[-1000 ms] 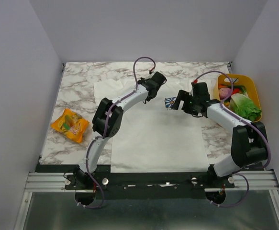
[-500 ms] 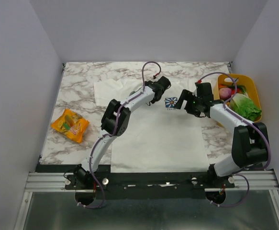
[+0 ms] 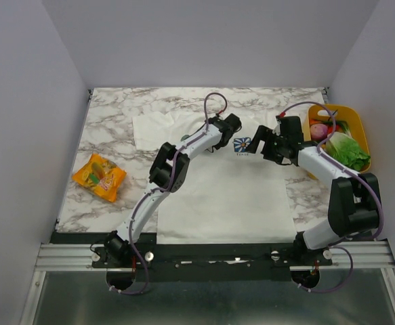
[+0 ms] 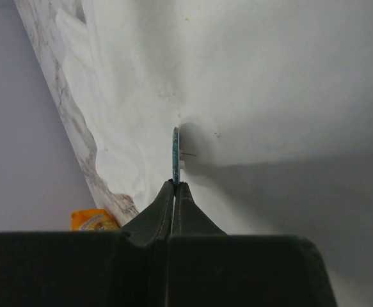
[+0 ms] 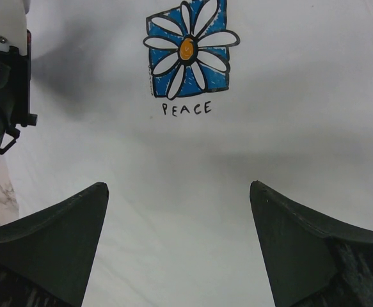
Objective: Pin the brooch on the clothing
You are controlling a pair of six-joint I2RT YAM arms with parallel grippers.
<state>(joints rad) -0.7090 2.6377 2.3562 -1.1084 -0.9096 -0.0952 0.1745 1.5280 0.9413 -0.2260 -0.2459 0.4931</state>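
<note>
The white T-shirt (image 3: pixel 224 196) lies flat on the table, its blue flower print (image 3: pixel 242 144) on the chest. My left gripper (image 3: pixel 230 128) hovers just left of the print, shut on the brooch (image 4: pixel 175 153). The left wrist view shows the brooch edge-on as a thin blue disc held upright at my fingertips (image 4: pixel 174 183), its pin pointing sideways close over the shirt (image 4: pixel 269 96). My right gripper (image 3: pixel 257 143) is open and empty just right of the print. In the right wrist view its jaws (image 5: pixel 178 185) stand wide apart over the cloth below the print (image 5: pixel 187 51).
An orange snack bag (image 3: pixel 99 176) lies on the marble at the left. A yellow bin (image 3: pixel 357 122) of vegetables stands at the right edge. The left arm's wrist (image 5: pixel 0 83) shows at the left of the right wrist view.
My left gripper has come down beside the flower print with the brooch. My right gripper has shifted slightly, staying beside the print.
</note>
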